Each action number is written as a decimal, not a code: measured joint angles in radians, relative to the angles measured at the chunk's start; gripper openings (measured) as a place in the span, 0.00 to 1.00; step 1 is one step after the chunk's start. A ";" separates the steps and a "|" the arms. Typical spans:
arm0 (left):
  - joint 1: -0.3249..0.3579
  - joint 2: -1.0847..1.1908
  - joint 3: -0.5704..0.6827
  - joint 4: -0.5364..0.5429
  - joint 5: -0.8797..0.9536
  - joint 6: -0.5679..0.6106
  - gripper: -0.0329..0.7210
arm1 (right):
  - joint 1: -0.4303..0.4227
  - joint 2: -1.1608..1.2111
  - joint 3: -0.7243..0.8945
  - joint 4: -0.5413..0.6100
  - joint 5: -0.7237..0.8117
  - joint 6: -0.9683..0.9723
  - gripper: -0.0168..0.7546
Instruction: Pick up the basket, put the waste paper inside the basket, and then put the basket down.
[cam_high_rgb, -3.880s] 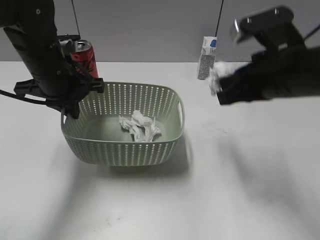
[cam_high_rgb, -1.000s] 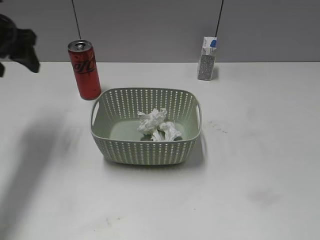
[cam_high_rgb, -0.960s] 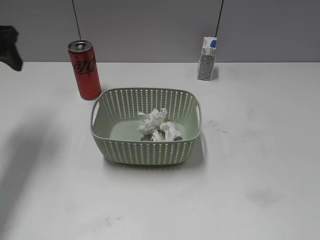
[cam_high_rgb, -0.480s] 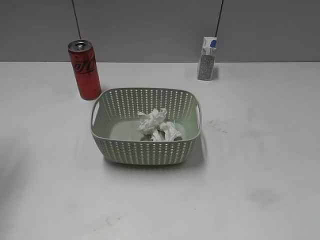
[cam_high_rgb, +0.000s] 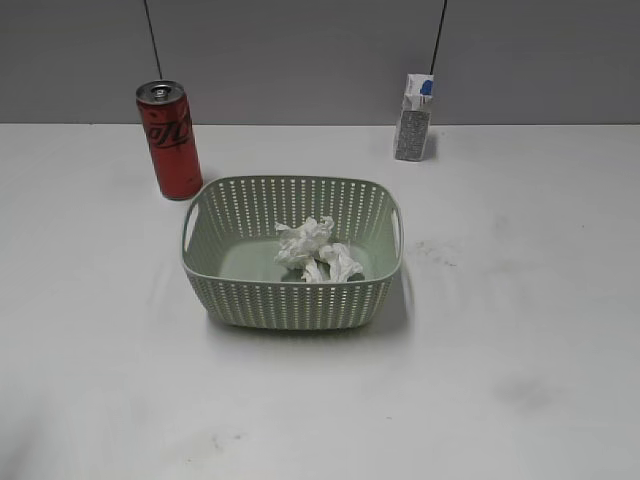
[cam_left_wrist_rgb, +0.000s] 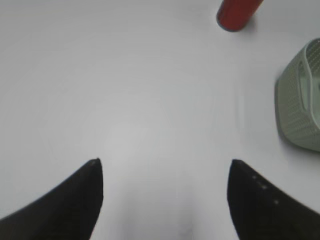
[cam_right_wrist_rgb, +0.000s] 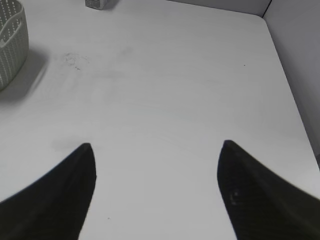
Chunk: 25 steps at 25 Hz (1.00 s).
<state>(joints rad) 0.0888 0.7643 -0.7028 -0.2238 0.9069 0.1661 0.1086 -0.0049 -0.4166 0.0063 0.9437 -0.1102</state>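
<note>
The pale green slotted basket (cam_high_rgb: 292, 290) stands on the white table in the exterior view. The crumpled white waste paper (cam_high_rgb: 317, 250) lies inside it. Neither arm shows in the exterior view. In the left wrist view my left gripper (cam_left_wrist_rgb: 165, 162) is open and empty over bare table, with the basket's side (cam_left_wrist_rgb: 300, 105) at the right edge. In the right wrist view my right gripper (cam_right_wrist_rgb: 156, 145) is open and empty over bare table, with the basket's corner (cam_right_wrist_rgb: 11, 35) at the upper left.
A red can (cam_high_rgb: 168, 140) stands behind the basket on the left and shows in the left wrist view (cam_left_wrist_rgb: 236, 10). A small white-and-grey carton (cam_high_rgb: 414, 118) stands at the back right and shows in the right wrist view (cam_right_wrist_rgb: 99, 4). A grey wall runs behind the table.
The left arm has drawn back out of the exterior view at the upper left. The basket, once held tilted at the left, now rests level with all the paper inside.
</note>
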 joint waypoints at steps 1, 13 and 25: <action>0.000 -0.047 0.037 -0.003 0.000 0.000 0.82 | 0.000 0.000 0.000 0.000 0.000 0.000 0.76; -0.001 -0.458 0.180 0.004 0.099 0.001 0.82 | 0.000 0.000 0.000 -0.001 0.000 -0.001 0.76; -0.001 -0.718 0.192 0.004 0.113 0.001 0.82 | 0.000 0.000 0.000 -0.001 0.000 0.000 0.76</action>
<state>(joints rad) 0.0877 0.0465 -0.5108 -0.2201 1.0200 0.1670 0.1086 -0.0049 -0.4166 0.0054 0.9441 -0.1104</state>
